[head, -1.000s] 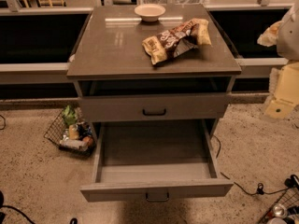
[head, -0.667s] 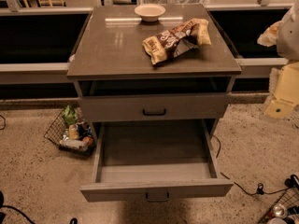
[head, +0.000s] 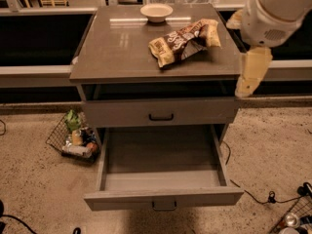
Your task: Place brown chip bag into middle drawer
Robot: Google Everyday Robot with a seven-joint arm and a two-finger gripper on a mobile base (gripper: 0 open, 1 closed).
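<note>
Camera view: bag (head: 183,42) not yet grasped.
Gripper (head: 251,71) beside cabinet (head: 117,48), grip open; next I reach left, grasp, lower into drawer (head: 163,197).

The scene is dim and warm-toned, lit from overhead. The gripper (head: 251,74) hangs off the right edge of the cabinet top (head: 117,48), its pale casing brightly lit. Up and to its left, a glare streak crosses the top and the brown chip bag (head: 183,42) glints. Below-left of it, the open middle drawer (head: 163,198) sits in soft shadow.
</note>
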